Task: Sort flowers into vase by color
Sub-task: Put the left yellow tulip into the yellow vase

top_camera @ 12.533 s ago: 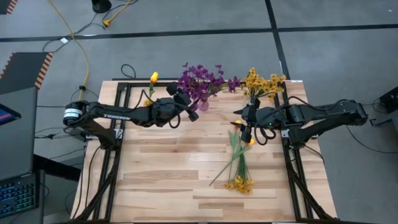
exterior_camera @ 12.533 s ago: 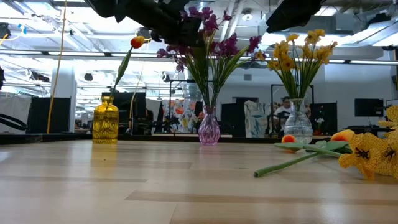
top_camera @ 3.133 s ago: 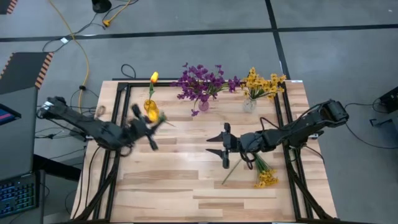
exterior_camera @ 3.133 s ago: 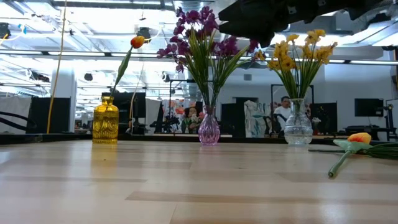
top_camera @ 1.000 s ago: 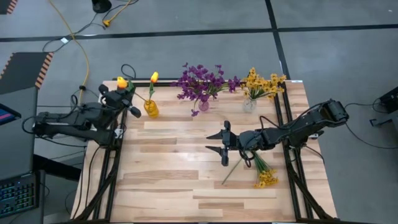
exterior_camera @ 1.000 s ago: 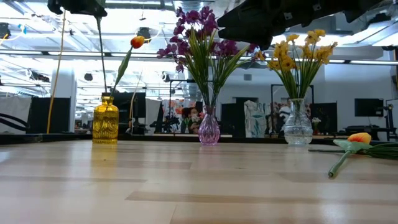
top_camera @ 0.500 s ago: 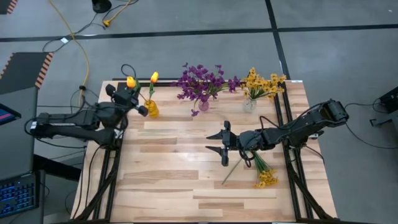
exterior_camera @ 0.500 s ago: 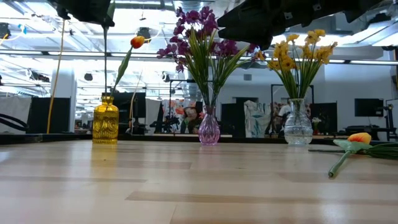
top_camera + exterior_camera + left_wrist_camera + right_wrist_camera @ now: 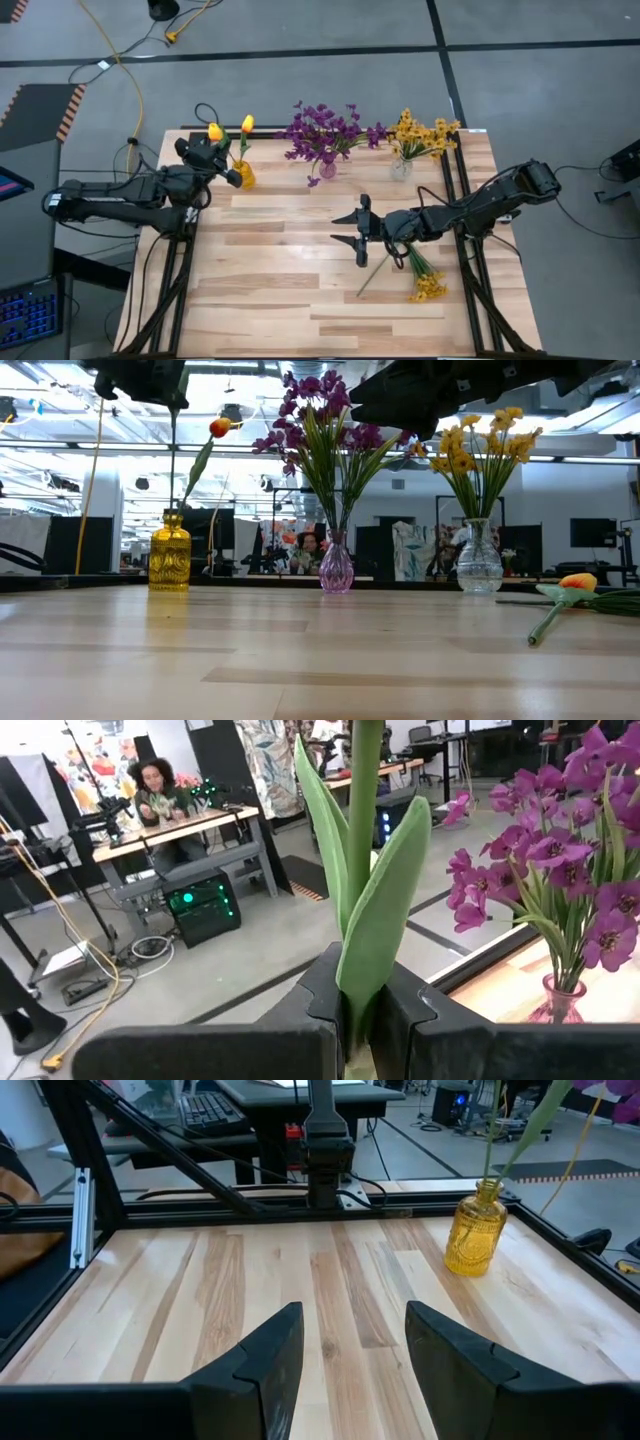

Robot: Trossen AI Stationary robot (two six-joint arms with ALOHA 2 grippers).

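Overhead, your left gripper (image 9: 222,168) pinches a tulip (image 9: 214,132) stem beside the yellow vase (image 9: 243,176) (wrist view shows fingers clamping it); right gripper (image 9: 352,232) hangs open mid-table.

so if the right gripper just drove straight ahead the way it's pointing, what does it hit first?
Likely nothing on the table. The open right gripper points across bare wooden tabletop toward the black frame post at the far edge; the amber glass vase sits off to one side. Depth is uncertain.
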